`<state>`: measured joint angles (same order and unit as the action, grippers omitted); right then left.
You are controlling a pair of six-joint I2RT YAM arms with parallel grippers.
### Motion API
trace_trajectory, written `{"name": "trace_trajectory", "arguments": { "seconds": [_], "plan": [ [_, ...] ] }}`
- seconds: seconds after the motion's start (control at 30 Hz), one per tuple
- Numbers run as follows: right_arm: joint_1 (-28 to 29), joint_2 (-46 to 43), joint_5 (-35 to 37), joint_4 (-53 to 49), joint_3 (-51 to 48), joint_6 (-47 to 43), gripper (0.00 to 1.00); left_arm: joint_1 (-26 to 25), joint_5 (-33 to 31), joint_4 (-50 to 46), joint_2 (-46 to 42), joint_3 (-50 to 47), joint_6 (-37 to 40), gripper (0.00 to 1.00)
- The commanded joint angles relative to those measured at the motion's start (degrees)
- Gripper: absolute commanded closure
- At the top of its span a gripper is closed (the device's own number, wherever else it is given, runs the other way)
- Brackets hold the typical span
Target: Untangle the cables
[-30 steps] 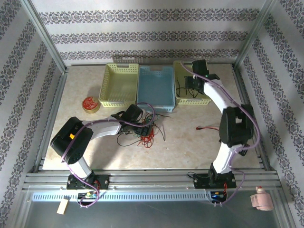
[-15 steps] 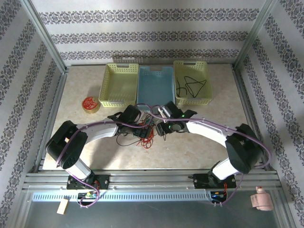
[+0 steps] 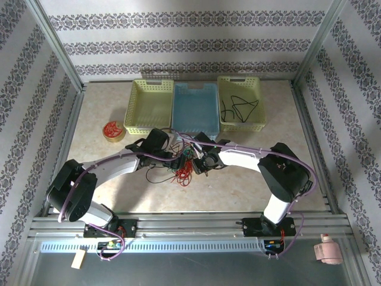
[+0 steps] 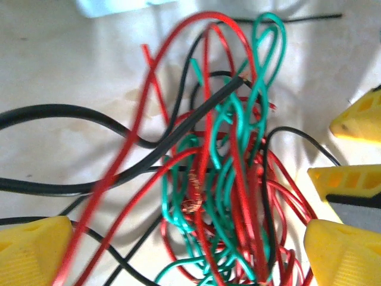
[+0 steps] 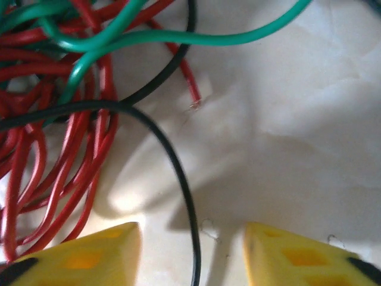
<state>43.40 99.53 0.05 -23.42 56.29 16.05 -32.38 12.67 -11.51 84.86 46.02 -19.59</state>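
Left wrist view, cables (image 4: pixel 226 179) tangled between spread left tool (image 4: pixel 189 253) — right tool (image 5: pixel 193 253) likewise spread

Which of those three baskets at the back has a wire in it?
The right-hand yellow basket: it alone has a black wire looped inside.

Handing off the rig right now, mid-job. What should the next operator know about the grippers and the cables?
Left gripper: open, fingers either side of the tangle, clamping nothing.
Right gripper: open at the tangle's edge; a black strand runs between its fingers, unclamped.
Cables: red, green and black knotted mid-table, in front of the blue basket.
Done: one black cable lies in the right basket.
To do: pull the remaining strands apart.
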Motion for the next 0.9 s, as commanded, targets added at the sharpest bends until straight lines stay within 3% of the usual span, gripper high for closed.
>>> {"name": "trace_trajectory", "arguments": {
  "seconds": [0.0,0.1,0.17,0.47,0.6,0.73,0.87],
  "plan": [
    [1.21,1.84,5.77,-1.42,1.39,-0.72,0.68,1.35,0.96,-0.21,-1.63,-0.69,-2.33,0.01],
    [1.7,2.13,8.82,-2.15,1.52,-0.54,0.93,1.61,1.14,-0.45,-1.63,0.08,-2.78,0.01],
    [1.69,1.04,10.3,-1.73,0.74,0.57,1.0,1.71,1.99,0.24,-1.66,0.58,-3.34,0.01],
    [1.34,-13.3,20.66,2.4,-6.33,3.75,1.0,1.64,2.49,0.17,3.12,4.69,-4.34,0.01],
    [0.57,-19.5,23.97,2.77,-8.49,5.3,1.0,1.7,6.86,3.8,2.5,4.58,-4.92,0.0],
    [-2.66,-25.87,24.99,2.94,-10.43,8.54,1.0,1.68,13.36,9.76,-0.95,3.25,-7.22,0.01],
    [-8.58,-32.98,22.69,3.36,-11.97,11.81,1.0,1.66,15.55,10.42,-3.56,4.13,-8.57,0.01]
  ]
}}
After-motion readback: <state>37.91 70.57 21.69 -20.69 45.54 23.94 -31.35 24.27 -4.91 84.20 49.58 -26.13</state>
